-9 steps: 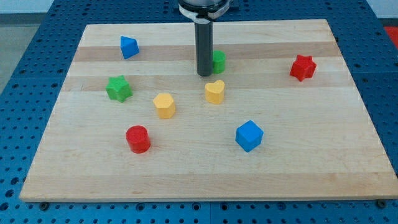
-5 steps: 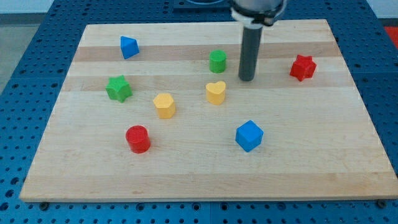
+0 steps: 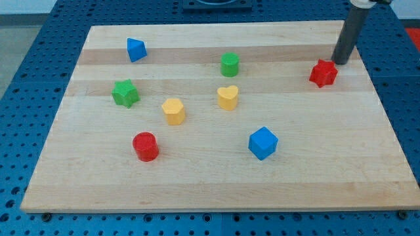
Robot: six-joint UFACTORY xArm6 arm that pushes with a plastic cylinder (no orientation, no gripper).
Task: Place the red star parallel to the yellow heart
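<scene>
The red star lies near the right side of the wooden board, toward the view's top. The yellow heart sits near the board's middle, well to the star's left and slightly lower. My tip is just above and to the right of the red star, very close to it or touching its upper right edge. The dark rod rises from there out of the view's top.
A green cylinder stands above the heart. A yellow hexagonal block lies left of the heart. A green star, a blue triangular block, a red cylinder and a blue cube are spread over the board.
My tip has swept from beside the green cylinder across to the right, ending at the red star's upper right. The red star has shifted slightly to the right and down.
</scene>
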